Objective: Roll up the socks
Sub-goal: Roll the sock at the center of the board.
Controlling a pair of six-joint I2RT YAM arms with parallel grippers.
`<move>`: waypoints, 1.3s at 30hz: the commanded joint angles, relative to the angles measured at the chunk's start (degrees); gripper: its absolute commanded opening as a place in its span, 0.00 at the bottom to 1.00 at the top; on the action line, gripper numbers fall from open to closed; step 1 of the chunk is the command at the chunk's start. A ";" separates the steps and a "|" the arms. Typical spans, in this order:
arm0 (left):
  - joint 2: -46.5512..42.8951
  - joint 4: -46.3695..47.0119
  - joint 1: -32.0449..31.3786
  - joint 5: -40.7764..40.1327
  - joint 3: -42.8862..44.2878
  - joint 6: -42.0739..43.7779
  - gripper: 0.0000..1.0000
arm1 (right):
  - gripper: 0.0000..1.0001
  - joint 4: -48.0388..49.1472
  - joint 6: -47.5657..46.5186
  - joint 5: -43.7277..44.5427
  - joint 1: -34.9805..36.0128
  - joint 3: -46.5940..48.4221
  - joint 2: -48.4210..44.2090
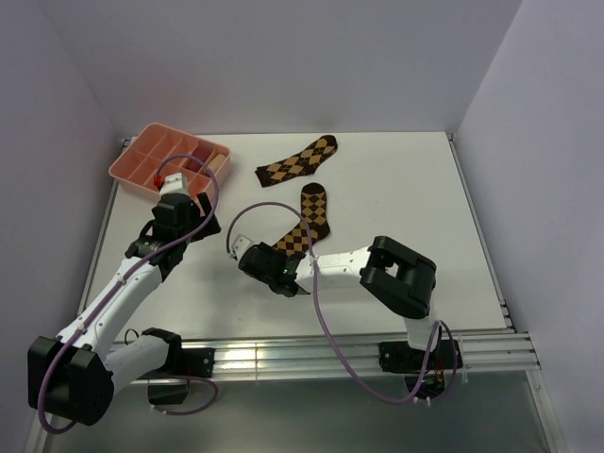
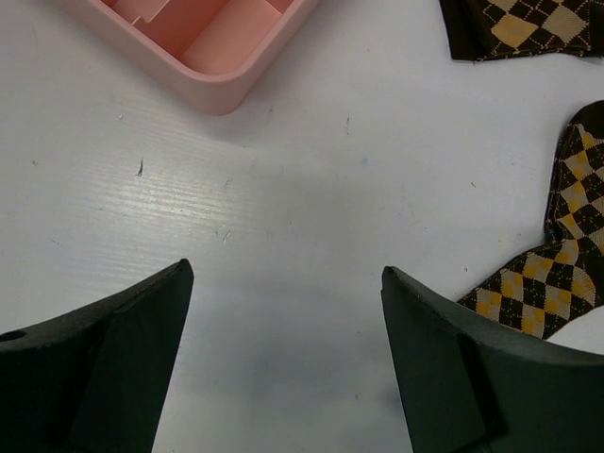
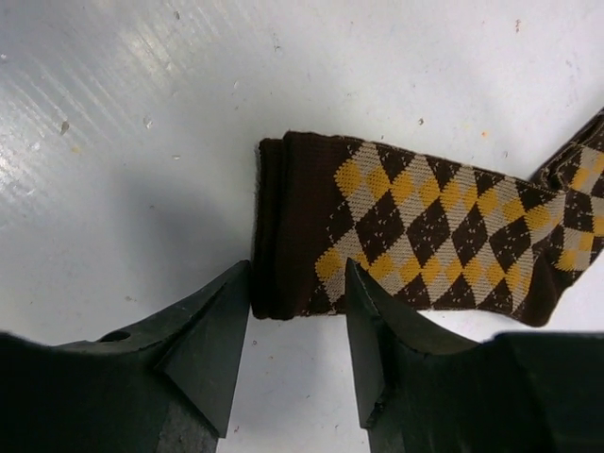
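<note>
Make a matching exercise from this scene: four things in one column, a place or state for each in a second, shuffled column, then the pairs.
1. pink tray
2. far sock
3. near sock
4. left gripper

A. open over bare table
B. cuff end between the fingers of the right gripper
C. far left corner of the table
D. lying flat, apart from both grippers

Pairs: 1-C, 2-D, 3-B, 4-A

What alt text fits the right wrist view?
Right claw, jaws open, poised over the cuff end of a dark brown argyle sock with tan-orange diamonds, lying flat on a scuffed white table. The sock runs off toward the right edge of the view.
</note>
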 commanded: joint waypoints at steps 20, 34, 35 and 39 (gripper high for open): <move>0.24 2.23 0.30 1.91 -0.20 -0.11 0.85 | 0.00 -0.81 6.20 -12.12 -0.89 1.26 -1.05; 1.47 2.92 0.03 11.83 -2.30 -11.44 0.83 | 0.00 7.53 20.18 -37.60 -13.62 -2.24 -5.09; 1.47 3.37 -0.14 13.15 -2.84 -13.02 0.83 | 0.00 8.41 21.93 -39.10 -14.51 -2.86 -5.36; 1.91 5.83 -1.55 14.39 -5.21 -16.54 0.81 | 0.00 13.16 26.77 -49.72 -19.08 -5.50 -5.63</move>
